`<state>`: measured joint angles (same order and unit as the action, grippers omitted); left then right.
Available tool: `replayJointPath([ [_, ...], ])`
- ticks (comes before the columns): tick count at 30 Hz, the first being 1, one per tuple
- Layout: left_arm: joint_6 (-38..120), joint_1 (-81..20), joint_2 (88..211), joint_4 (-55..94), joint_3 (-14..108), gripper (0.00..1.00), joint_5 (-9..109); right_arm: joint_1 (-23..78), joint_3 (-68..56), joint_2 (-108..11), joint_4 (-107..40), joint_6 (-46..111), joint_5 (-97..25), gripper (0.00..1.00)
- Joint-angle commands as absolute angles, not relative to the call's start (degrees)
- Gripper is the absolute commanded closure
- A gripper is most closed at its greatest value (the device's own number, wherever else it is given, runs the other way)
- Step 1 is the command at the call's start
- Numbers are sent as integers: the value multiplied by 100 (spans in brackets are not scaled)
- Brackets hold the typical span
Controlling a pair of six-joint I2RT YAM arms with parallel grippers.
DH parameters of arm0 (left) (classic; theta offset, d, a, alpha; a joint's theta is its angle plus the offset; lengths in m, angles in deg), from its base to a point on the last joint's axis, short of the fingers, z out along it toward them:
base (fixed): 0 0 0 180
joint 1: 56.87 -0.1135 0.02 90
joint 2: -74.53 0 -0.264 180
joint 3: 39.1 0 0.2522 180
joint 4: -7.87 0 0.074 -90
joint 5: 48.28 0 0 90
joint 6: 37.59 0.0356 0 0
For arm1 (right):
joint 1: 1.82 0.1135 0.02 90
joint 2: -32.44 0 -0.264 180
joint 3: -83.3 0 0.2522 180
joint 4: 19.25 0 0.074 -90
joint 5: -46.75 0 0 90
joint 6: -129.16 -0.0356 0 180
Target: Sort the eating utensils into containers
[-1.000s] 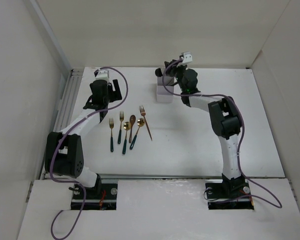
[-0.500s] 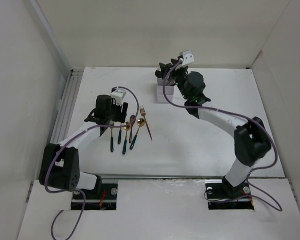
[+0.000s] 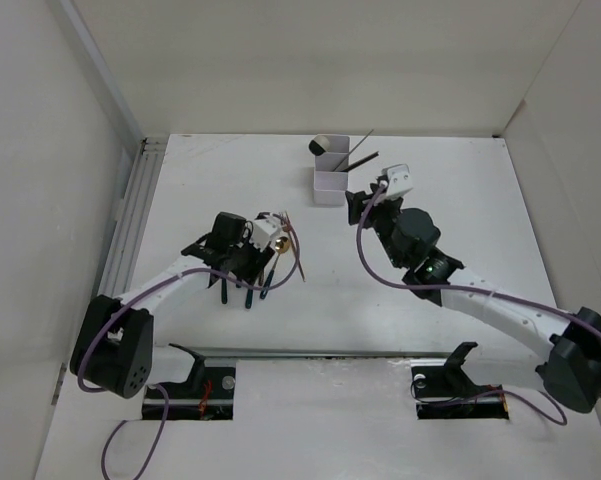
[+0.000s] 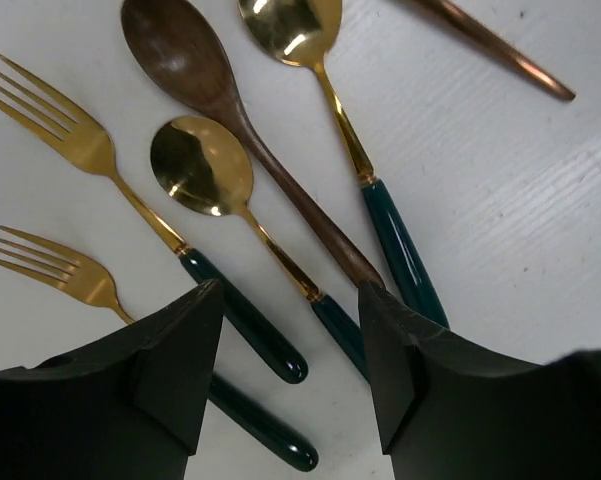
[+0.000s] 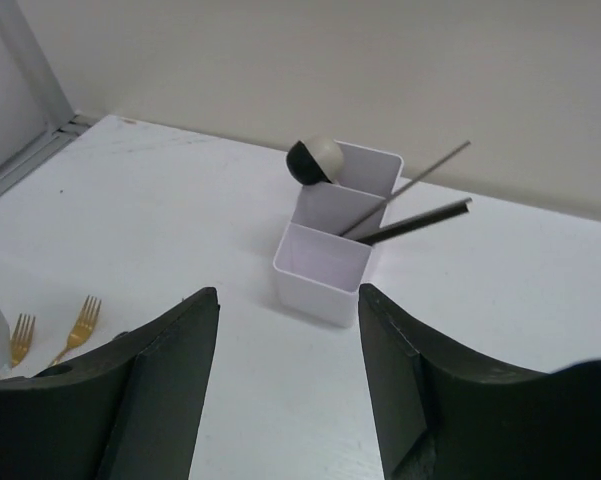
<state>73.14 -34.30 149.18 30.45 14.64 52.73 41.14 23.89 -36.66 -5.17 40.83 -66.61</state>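
Observation:
Several eating utensils lie side by side on the table: two gold forks [image 4: 75, 140], a small gold spoon [image 4: 195, 165], a brown spoon [image 4: 180, 55], a larger gold spoon [image 4: 290, 25] and a copper fork's handle [image 4: 495, 55]. My left gripper [image 4: 290, 340] hangs open low over their dark green handles [image 4: 250, 325], its fingers either side of the small gold spoon's handle. The white containers [image 3: 330, 178] stand at the back; thin grey chopsticks [image 5: 410, 195] lean out of the middle compartment and a black-and-pale spoon head [image 5: 315, 160] shows in the far one. My right gripper [image 5: 285, 320] is open and empty, short of the containers [image 5: 325, 270].
White walls close in the table [image 3: 460, 260] on three sides, with a metal rail [image 3: 135, 200] along the left edge. The containers' nearest compartment [image 5: 330, 255] holds nothing. The left arm's purple cable [image 3: 180, 275] loops beside the utensils.
My left arm swung from the back left down over the utensils, its jaws narrowing. My right arm drew back from the containers toward the near right, and the chopsticks now show leaning in them.

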Motion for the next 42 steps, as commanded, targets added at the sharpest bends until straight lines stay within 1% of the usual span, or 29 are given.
replayJointPath([
  [1,7816,-3384,14712,3314,1263,47,5376,4248,2463,-3086,-866,3960,-7287,37],
  [3,7816,-3384,14712,3262,1149,47,5289,4248,2611,-2883,-1068,3960,-7427,38],
  [6,7974,-3384,14643,3209,894,50,5227,4310,2700,-2496,-1200,3907,-7551,38],
  [12,8115,-3332,14694,3086,709,52,5376,4362,2981,-1908,-1472,3907,-7762,38],
  [14,8115,-3332,14747,3086,709,55,5376,4362,3086,-1784,-1526,3907,-7876,38],
  [15,8115,-3332,14748,3155,761,59,5376,4362,3087,-1679,-1526,3907,-7876,38],
  [19,8115,-3332,14809,3532,876,59,5324,4362,3139,-1538,-1649,3907,-7999,38],
  [23,8194,-3332,14686,3937,999,52,5385,4362,3139,-1485,-1710,3907,-7999,38],
  [32,8194,-3332,14747,4009,1157,52,5385,4362,3139,-1537,-1710,4074,-7999,38],
  [34,8342,-3402,14835,4070,1157,57,5542,4362,3139,-1537,-1710,4127,-7999,38],
  [36,8483,-3454,14940,4070,1096,65,5666,4362,3139,-1589,-1710,4197,-7999,37],
  [42,8476,-3455,15064,3859,1034,65,5789,4362,3139,-1590,-1710,4381,-8052,37],
])
